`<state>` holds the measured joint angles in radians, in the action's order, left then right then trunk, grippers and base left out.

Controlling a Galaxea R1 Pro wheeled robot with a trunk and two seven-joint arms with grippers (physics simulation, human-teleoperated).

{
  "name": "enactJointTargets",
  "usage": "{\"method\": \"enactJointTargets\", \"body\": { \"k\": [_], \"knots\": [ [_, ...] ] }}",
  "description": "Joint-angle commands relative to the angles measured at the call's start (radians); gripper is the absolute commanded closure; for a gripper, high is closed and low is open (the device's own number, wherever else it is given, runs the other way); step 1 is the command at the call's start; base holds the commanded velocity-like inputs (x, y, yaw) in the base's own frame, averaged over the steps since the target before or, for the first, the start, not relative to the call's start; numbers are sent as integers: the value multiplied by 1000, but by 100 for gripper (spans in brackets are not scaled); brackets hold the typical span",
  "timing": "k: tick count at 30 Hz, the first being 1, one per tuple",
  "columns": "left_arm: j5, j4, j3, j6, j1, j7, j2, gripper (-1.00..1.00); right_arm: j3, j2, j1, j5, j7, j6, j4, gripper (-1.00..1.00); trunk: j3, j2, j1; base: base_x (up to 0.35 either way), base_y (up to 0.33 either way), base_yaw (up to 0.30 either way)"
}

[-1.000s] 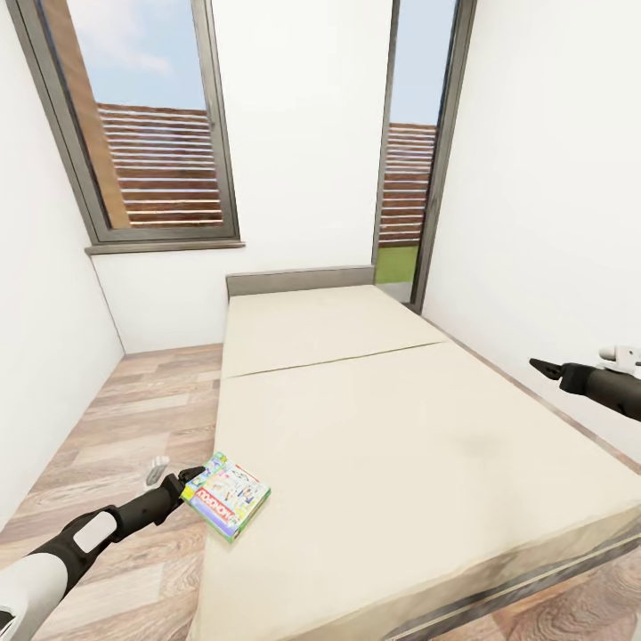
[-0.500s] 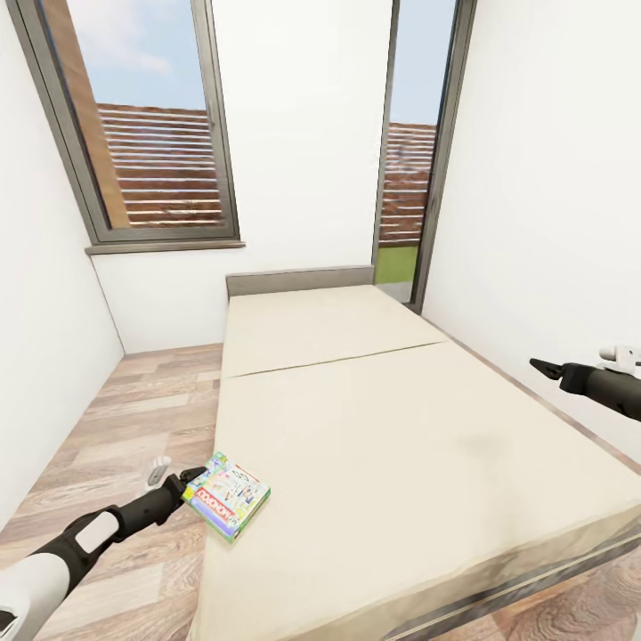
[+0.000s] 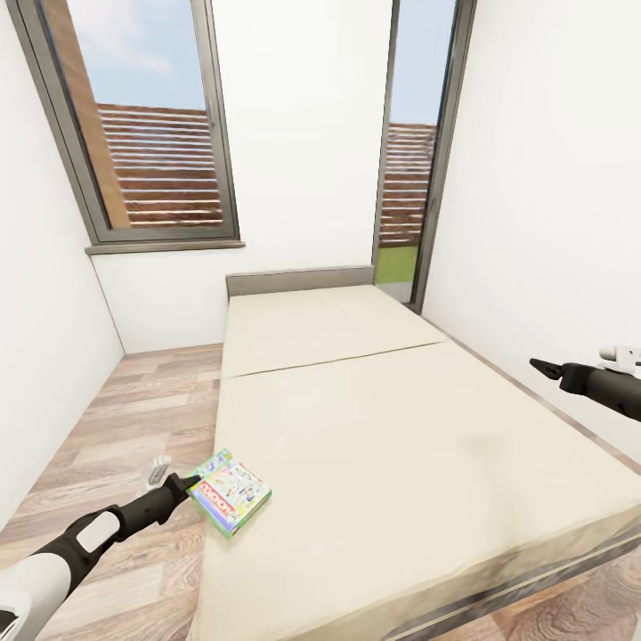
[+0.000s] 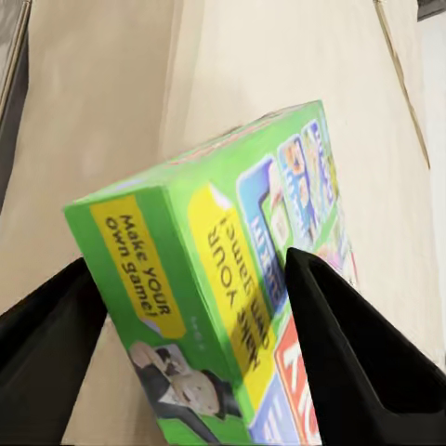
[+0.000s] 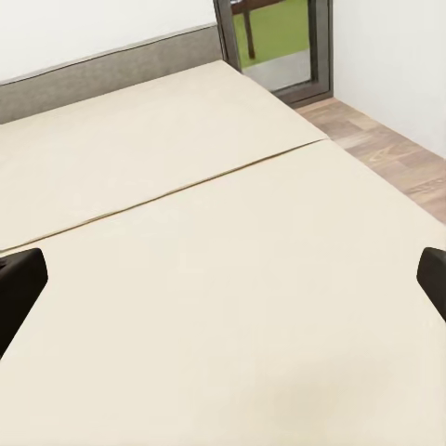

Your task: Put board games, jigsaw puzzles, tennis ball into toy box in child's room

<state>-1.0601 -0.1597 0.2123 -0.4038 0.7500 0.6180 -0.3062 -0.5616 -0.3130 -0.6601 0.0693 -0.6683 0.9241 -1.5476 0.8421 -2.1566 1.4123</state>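
A green-white board game [image 3: 230, 491] lies at the left edge of the bed [image 3: 401, 427], near its foot. My left gripper [image 3: 189, 485] reaches it from the floor side. In the left wrist view, the black fingers [image 4: 344, 353] press on both sides of the green box [image 4: 242, 279], so the gripper [image 4: 195, 279] is shut on it. My right gripper [image 3: 540, 365] hovers open over the bed's right side, near the wall, with nothing between its fingers [image 5: 19, 279]. The toy box, the table and the other toys are out of view.
The beige mattress [image 5: 223, 186] fills the narrow room up to a grey headboard [image 3: 298, 280]. A strip of wooden floor [image 3: 142, 418] runs along the bed's left side, below a window [image 3: 147, 133]. A glass door [image 3: 409, 178] stands at the back right. The white wall [image 3: 552, 196] is close on the right.
The game box has shifted and turned slightly at the bed's edge, with my left gripper's tip sitting a little lower against it. The right arm has not moved.
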Motion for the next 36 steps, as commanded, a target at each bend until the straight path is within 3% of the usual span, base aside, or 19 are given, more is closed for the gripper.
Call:
{"method": "enactJointTargets", "body": {
  "k": [1, 6, 10, 18, 28, 36],
  "knots": [
    [-2, 1, 16, 5, 0, 1, -1, 100, -1, 0, -1, 7, -8, 4, -1, -100, 1, 0, 0, 0, 0, 0],
    [-7, 0, 16, 11, 0, 15, -1, 100, -1, 0, -1, 8, -8, 3, 0, -100, 1, 0, 0, 0, 0, 0],
    [-4, -11, 20, 10, 0, 101, -2, 100, 0, 1, -1, 8, -8, 2, -1, -100, 1, 0, 0, 0, 0, 0],
    [-5, -51, 22, 0, -2, 192, -1, 100, 0, 2, -1, 8, -8, -2, 0, -100, 1, 0, 0, 0, 0, 0],
    [-5, -121, 22, -29, -16, 212, 9, 100, 1, 6, 0, 16, -9, -8, 2, -100, 1, 0, 0, 0, 0, 0],
    [-3, -168, 23, -94, -19, 208, 53, 100, 3, 8, 24, 18, -12, -55, 0, -100, 1, 0, 0, 0, 0, 0]
  ]
}}
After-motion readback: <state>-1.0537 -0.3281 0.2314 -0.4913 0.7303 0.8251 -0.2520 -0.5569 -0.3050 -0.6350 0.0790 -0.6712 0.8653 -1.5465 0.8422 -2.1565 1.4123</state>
